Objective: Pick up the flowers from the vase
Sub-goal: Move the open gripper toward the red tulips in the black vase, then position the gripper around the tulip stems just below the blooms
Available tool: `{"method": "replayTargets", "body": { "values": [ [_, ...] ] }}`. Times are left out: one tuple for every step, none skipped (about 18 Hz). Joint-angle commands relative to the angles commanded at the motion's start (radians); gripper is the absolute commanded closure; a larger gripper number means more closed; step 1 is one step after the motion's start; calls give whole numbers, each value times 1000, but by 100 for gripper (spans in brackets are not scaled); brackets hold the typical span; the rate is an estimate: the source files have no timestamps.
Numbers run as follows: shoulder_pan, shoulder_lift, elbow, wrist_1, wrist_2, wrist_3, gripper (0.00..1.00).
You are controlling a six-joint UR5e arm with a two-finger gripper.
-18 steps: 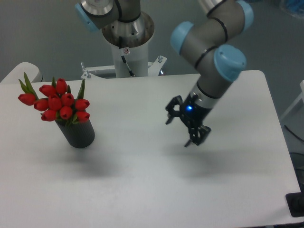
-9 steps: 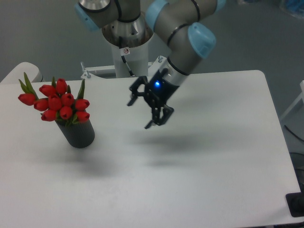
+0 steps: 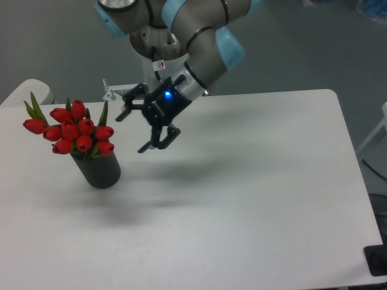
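The flowers (image 3: 76, 131), a tight bunch of red tulip buds with narrow green leaves, stand in the vase (image 3: 100, 170), a dark grey cylinder at the left of the white table. My gripper (image 3: 132, 130) hangs above the table just right of the bunch, level with the buds. Its black fingers are spread apart and hold nothing. A small gap separates the nearest fingertip from the rightmost bud.
The robot's base column (image 3: 162, 63) rises behind the table's far edge, with a metal bracket (image 3: 113, 92) beside it. A pale rounded object (image 3: 30, 90) sits past the table's far left corner. The white table (image 3: 254, 199) stretches to the right.
The arm has swung left across the table, carrying the open gripper from the right-centre to just beside the flowers. Flowers and vase have not moved.
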Motion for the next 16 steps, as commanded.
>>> {"method": "replayTargets", "body": {
  "values": [
    [-6, -2, 0, 0, -9, 0, 0],
    [-8, -6, 0, 0, -17, 0, 0],
    [-9, -11, 0, 0, -23, 0, 0],
    [-9, -11, -2, 0, -32, 0, 0],
    [-11, -14, -5, 0, -38, 0, 0],
    [-22, -18, -6, 0, -44, 0, 0],
    [-34, -21, -8, 2, -52, 0, 0],
    [-43, -25, -9, 2, -55, 0, 0],
    [-52, -28, -9, 3, -58, 0, 0],
    [-63, -34, -9, 5, -58, 0, 0],
    [-74, -37, -9, 5, -63, 0, 0],
    [-81, -38, -9, 6, -75, 0, 0],
    [-88, -40, -9, 14, -84, 0, 0],
    [-92, -40, -15, 17, -87, 0, 0],
    [-103, -40, -18, 17, -87, 0, 0],
    [-111, -41, -20, 18, -87, 0, 0]
  ]
}}
